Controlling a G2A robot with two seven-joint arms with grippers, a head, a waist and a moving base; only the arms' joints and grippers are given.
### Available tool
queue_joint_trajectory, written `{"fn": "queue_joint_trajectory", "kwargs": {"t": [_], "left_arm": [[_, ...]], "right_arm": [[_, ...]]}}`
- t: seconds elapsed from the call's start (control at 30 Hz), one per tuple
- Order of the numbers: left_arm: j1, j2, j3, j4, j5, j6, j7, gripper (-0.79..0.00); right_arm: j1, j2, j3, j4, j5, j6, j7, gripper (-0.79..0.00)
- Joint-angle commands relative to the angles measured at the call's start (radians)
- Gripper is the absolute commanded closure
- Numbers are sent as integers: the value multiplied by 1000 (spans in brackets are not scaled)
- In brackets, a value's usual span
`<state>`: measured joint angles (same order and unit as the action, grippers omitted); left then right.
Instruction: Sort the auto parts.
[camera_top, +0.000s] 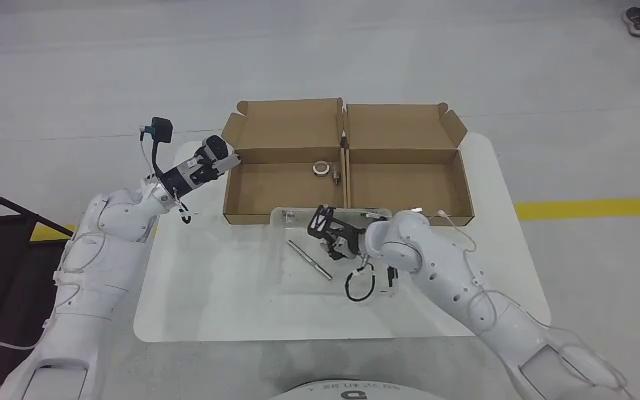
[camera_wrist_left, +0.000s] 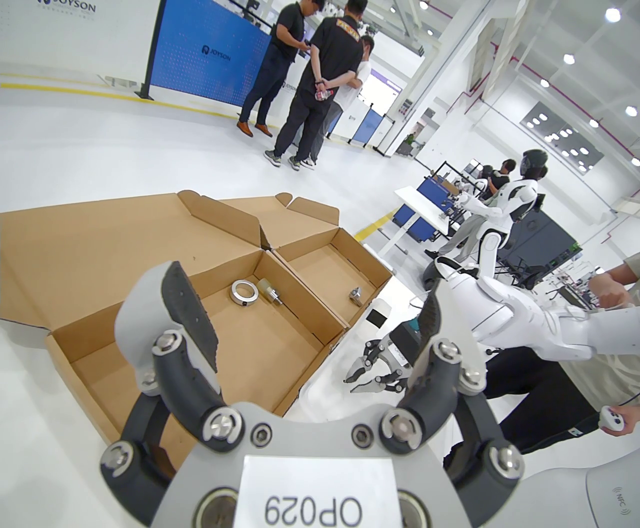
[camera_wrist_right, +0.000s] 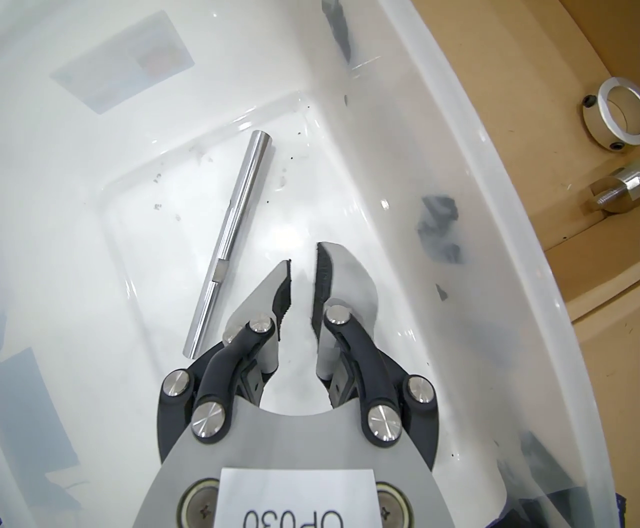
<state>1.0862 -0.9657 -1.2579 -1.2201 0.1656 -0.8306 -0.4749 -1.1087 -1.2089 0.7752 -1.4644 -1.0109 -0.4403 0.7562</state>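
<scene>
Sorting station on a white table (camera_top: 180, 300). Two cardboard boxes stood side by side along the far edge, with a clear bin (camera_top: 275, 285) just in front of them at mid-table.

The task's thing, a steel rod (camera_wrist_right: 230, 245), lay flat on the bin floor toward the bin's left end. Its long axis ran diagonally, from the far-left toward the near-right.

The right gripper (camera_wrist_right: 303, 260) hung inside the bin. Its fingers were drawn nearly together, leaving a narrow gap, and gripped nothing. The rod lay just beside one finger (camera_wrist_right: 272, 290), outside the gap, on the side of the table's left and near edges. Its length ran almost along the direction in which the fingers pointed.

The left gripper (camera_wrist_left: 302, 282) was spread wide and empty above the left wall of the left box (camera_top: 280, 190). That placed it well apart from the rod, so the right arm was the nearer one.

Sorted already were a metal ring (camera_top: 322, 168) and a threaded stud (camera_top: 337, 176) in the left box, and a small fitting (camera_wrist_left: 356, 295) in the right box (camera_top: 410, 185).

Judged requirement: a wider opening and a sideways shift, so that the fingers straddle the rod across its width.
</scene>
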Motion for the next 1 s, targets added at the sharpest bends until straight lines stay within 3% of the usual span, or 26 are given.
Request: {"fn": "queue_joint_trajectory", "kwargs": {"t": [0.0, 0.47, 0.97], "left_arm": [[0, 0, 0, 0, 0, 0, 0, -785], [0, 0, 0, 0, 0, 0, 0, -785], [0, 0, 0, 0, 0, 0, 0, -785]], "right_arm": [[5, -4, -13, -3, -4, 3, 5, -277], [35, -28, -69, 10, -18, 25, 16, -354], [20, -30, -65, 27, -7, 15, -1, -348]]}}
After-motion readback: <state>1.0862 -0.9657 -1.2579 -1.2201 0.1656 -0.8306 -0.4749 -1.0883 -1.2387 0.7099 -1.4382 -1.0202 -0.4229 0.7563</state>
